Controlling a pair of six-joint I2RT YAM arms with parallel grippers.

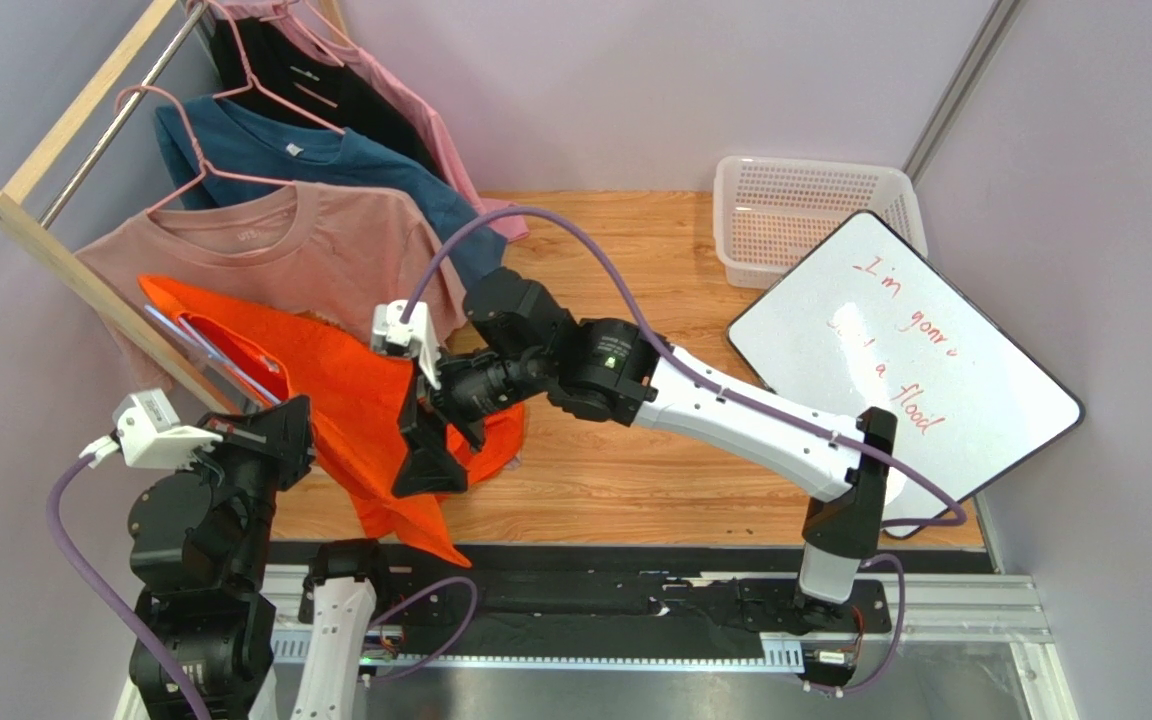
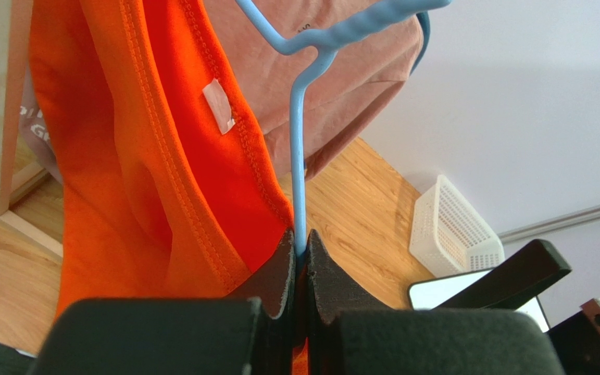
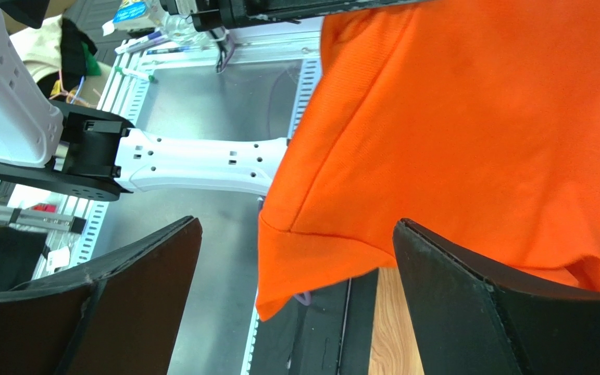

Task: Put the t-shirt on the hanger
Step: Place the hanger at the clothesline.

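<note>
The orange t-shirt [image 1: 345, 402] hangs draped over the light-blue wire hanger [image 1: 201, 339] at the left, in front of the rack. My left gripper [image 1: 294, 426] is shut on one of the hanger's shoulder wires; in the left wrist view the blue wire [image 2: 298, 156] runs up from between the closed jaws [image 2: 301, 251], with the shirt [image 2: 147, 164] and its white neck label [image 2: 219, 105] beside it. My right gripper [image 1: 429, 453] is open at the shirt's lower right; in the right wrist view a hem corner of the shirt [image 3: 475, 117] hangs between the spread jaws [image 3: 295, 289], untouched.
A wooden rack [image 1: 79, 278] at the left holds a dusty-pink shirt [image 1: 297, 248], a dark teal shirt [image 1: 334, 165] and others on pink hangers. A white basket [image 1: 815, 210] and a whiteboard [image 1: 905, 353] lie on the wooden table at the right.
</note>
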